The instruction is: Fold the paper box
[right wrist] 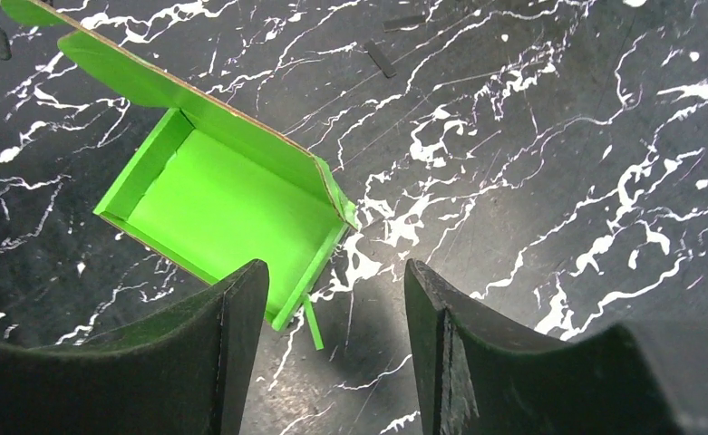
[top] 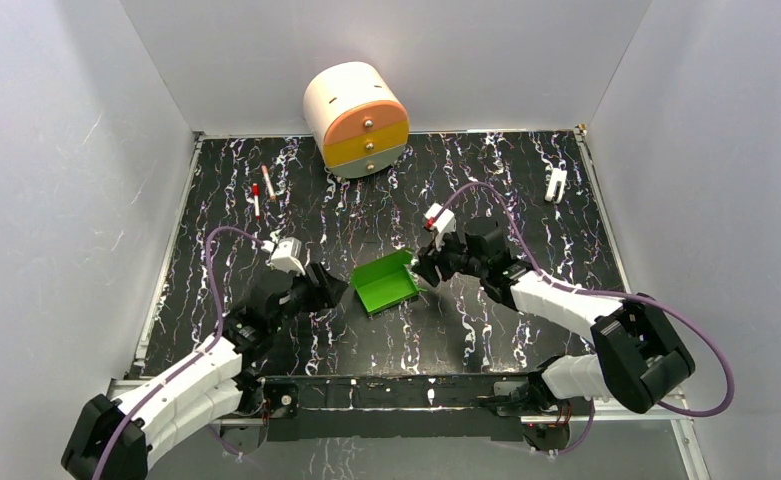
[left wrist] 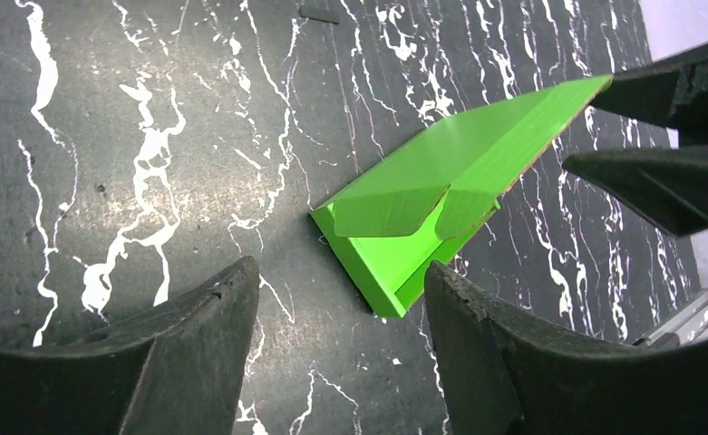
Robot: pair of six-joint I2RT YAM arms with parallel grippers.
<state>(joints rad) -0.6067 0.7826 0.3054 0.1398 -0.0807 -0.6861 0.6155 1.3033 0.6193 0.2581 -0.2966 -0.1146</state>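
Note:
The bright green paper box (top: 387, 281) lies in the middle of the black marbled table, partly folded into a shallow tray with its lid flap raised. In the left wrist view the box (left wrist: 422, 213) lies just beyond my open, empty left gripper (left wrist: 341, 285). In the right wrist view the box's open tray (right wrist: 223, 213) lies to the left of my open, empty right gripper (right wrist: 336, 276), with a thin green tab sticking out at its near corner. From above, the left gripper (top: 334, 287) is at the box's left and the right gripper (top: 422, 270) at its right.
A cream cylinder drawer unit (top: 357, 118) with orange and yellow drawers stands at the back. Two pens (top: 262, 190) lie at the back left, a white clip (top: 556, 185) at the back right. White walls enclose the table.

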